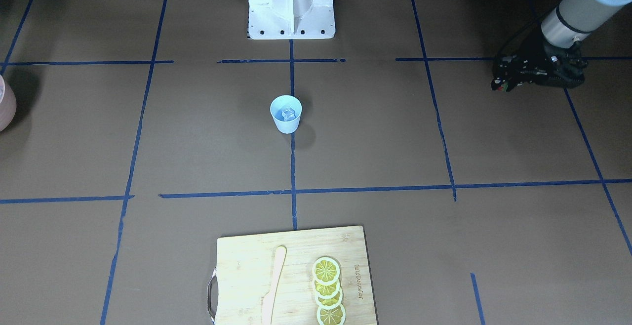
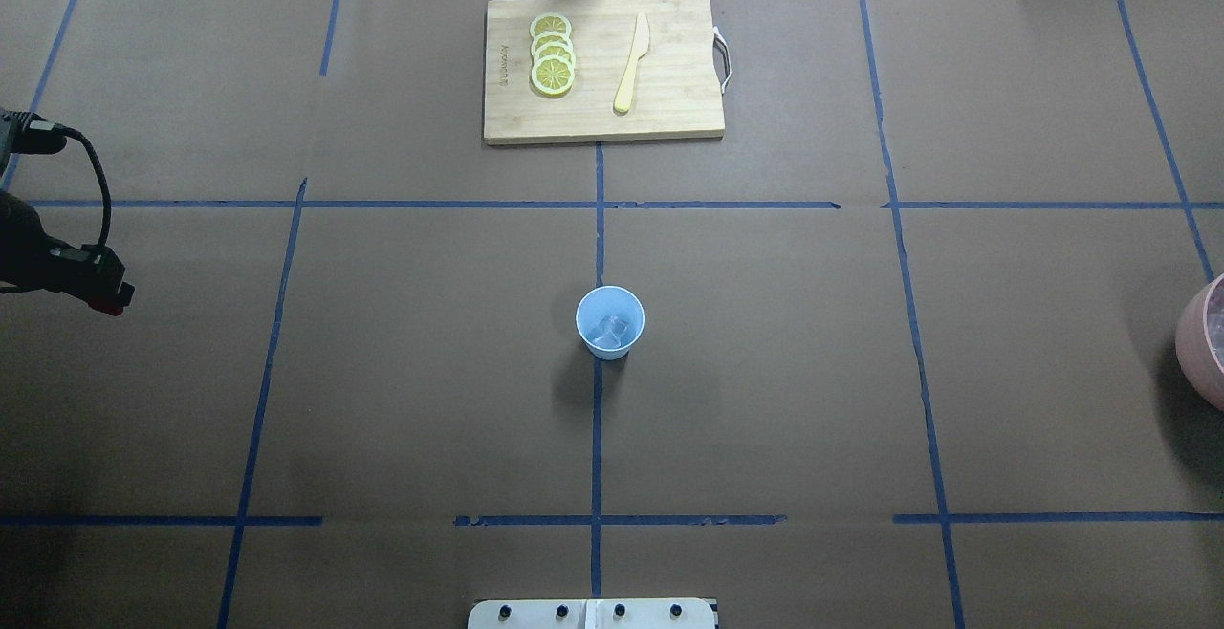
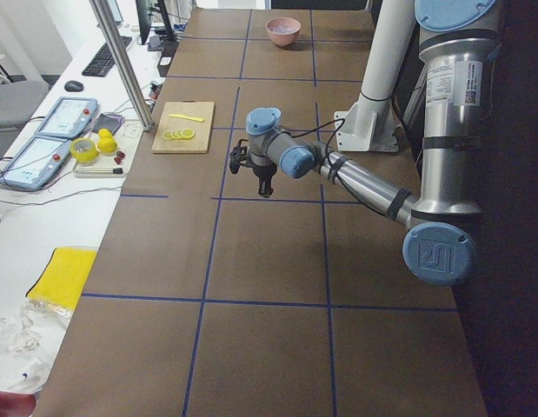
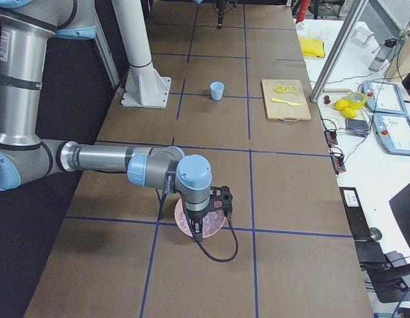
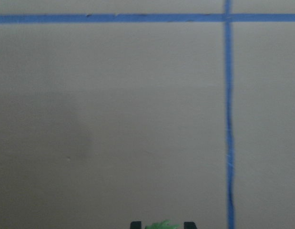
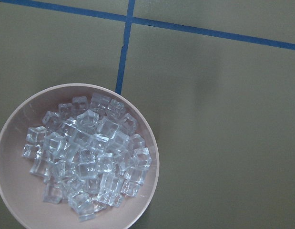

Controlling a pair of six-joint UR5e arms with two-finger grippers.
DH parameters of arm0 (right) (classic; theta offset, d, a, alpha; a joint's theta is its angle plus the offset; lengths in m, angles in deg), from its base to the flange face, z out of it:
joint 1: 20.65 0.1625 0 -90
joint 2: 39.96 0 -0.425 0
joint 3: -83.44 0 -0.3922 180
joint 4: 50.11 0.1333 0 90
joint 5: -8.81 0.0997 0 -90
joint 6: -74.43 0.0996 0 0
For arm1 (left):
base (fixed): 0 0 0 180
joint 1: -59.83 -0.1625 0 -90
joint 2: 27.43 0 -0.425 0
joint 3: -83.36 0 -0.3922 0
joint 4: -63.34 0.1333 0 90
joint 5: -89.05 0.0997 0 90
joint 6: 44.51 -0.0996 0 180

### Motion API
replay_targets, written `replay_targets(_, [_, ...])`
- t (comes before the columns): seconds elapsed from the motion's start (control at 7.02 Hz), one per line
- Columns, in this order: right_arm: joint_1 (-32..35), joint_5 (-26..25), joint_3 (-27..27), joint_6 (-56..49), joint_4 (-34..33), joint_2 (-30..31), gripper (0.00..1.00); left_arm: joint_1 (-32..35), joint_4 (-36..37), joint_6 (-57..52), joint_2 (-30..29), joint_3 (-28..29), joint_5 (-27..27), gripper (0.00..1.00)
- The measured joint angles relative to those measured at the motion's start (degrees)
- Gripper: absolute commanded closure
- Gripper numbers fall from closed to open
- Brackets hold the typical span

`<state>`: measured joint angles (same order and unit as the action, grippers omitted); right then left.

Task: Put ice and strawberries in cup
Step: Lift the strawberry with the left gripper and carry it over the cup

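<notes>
Cup (image 2: 610,322) upright at mid-desk (image 2: 382,371), on the centre tape line, well apart from both arms. Clear ice cubes (image 2: 612,329) lie at its bottom; exact count can't be told. L end effector (image 2: 113,296) hangs above the desk nr the left edge, fingers narrow, pinching the strawberry (image 5: 161,224). Only the green cap shows betw. the two dark fingertips in the L wrist view, w/ bare desk and blue tape below. R end effector (image 4: 199,228) is over the pink bowl (image 6: 154,157) nr the right edge. Fingers seen only from the side cam, so can't tell if wide or closed. Bowl holds a heap of ice (image 6: 85,157), roughly half full. Cutting board (image 2: 669,103) at middle of far edge, carrying a row of overlapping lemon slices (image 2: 552,54) and a pale knife (image 2: 631,65) beside them, not touching.
</notes>
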<state>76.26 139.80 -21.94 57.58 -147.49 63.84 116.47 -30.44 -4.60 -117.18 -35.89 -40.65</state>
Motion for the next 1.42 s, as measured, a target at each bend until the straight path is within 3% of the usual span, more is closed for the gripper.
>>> replay_targets(0.28, [0.18, 0.05, 0.0, 0.05, 0.04, 0.0, 0.01, -0.24, 10.6, -0.39, -8.92, -2.43, 0.35, 1.0])
replay_targets(0.57, [0.3, 0.04, 0.0, 0.08, 0.01, 0.0, 0.01, -6.89, 19.11, 7.75, -21.39, -1.63, 5.01, 1.0])
replay_targets(1.14, [0.45, -0.01, 0.0, 0.09, 0.01, -0.05, 0.01, -20.52, 20.86, 30.38, -42.61, 11.85, 14.57, 1.0])
replay_targets(1.42, [0.52, -0.01, 0.0, 0.08, 0.0, -0.01, 0.01, -25.33, 16.1, 38.04, -48.54, 19.83, 18.42, 1.0])
